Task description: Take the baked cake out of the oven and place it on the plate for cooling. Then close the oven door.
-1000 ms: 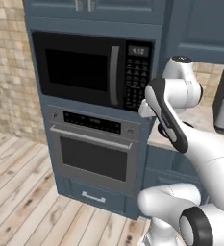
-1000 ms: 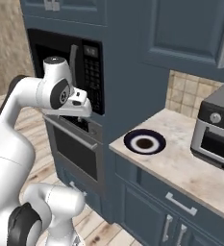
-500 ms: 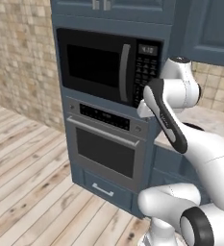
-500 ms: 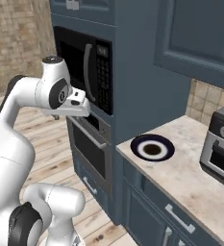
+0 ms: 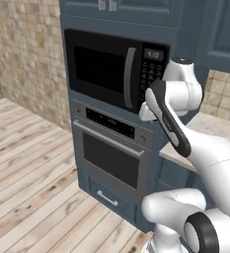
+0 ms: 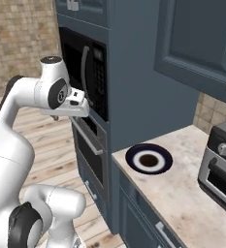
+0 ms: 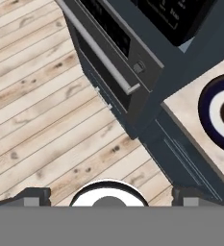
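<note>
I judge nothing done yet: the steel-grey wall oven at frame centre has its grey glass-windowed door shut, so the cake stays hidden; the navy-rimmed round plate sits bare on the speckled worktop. My fingers stand wide, holding nothing. Versus earlier, the base has driven and the whole view shifted
</note>
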